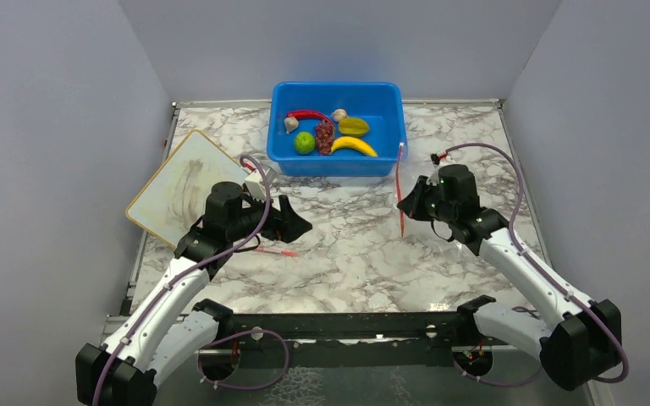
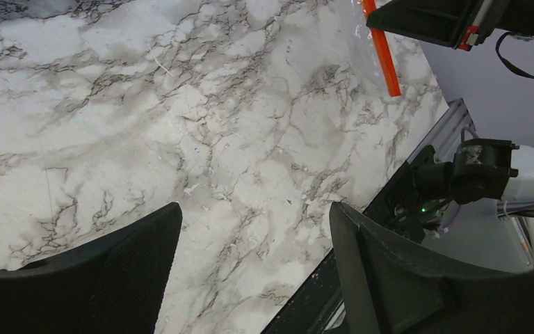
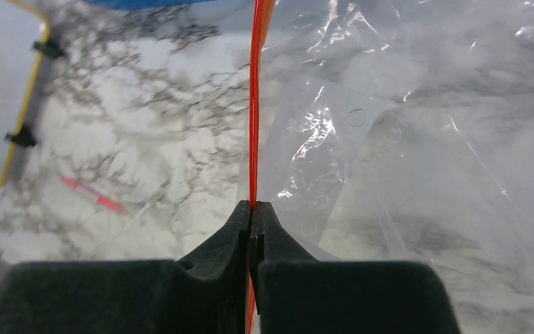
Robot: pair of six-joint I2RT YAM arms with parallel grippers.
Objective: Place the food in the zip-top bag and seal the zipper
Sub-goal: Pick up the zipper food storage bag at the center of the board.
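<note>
Right gripper [image 3: 252, 209] clamps the zipper [image 3: 253, 104], its strip running away toward the blue tub [image 1: 336, 165]; left gripper [image 2: 254, 212], spread and empty, stands well left.

Left hand [image 2: 254, 212] agape, right hand [image 3: 252, 209] pinched.

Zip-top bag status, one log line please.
right fingers: shut on zipper | left fingers: open, empty | food: in blue tub
</note>
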